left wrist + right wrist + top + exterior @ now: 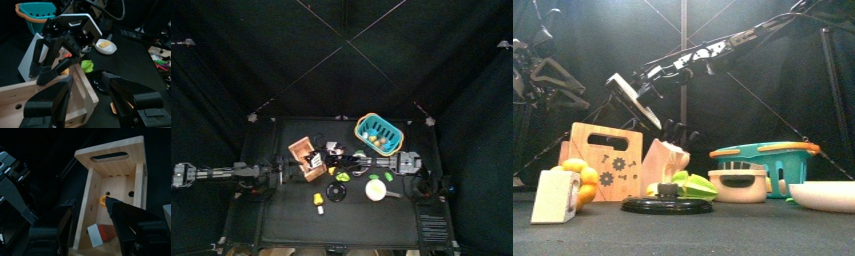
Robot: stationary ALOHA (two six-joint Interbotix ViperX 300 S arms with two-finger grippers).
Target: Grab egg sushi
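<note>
- My right tool: jaws spread wide, nothing pinched. Hangs over wooden box, well apart from egg sushi.
- My left tool: jaws spread, empty, near corner of wooden box. Left arm raised at left side of tabletop.
- Egg sushi: in white pan, front right. Sits in front of blue basket, near black round lid. Untouched.
- Wooden box front: dark gear-shaped marks. Any writing too small to read.
</note>
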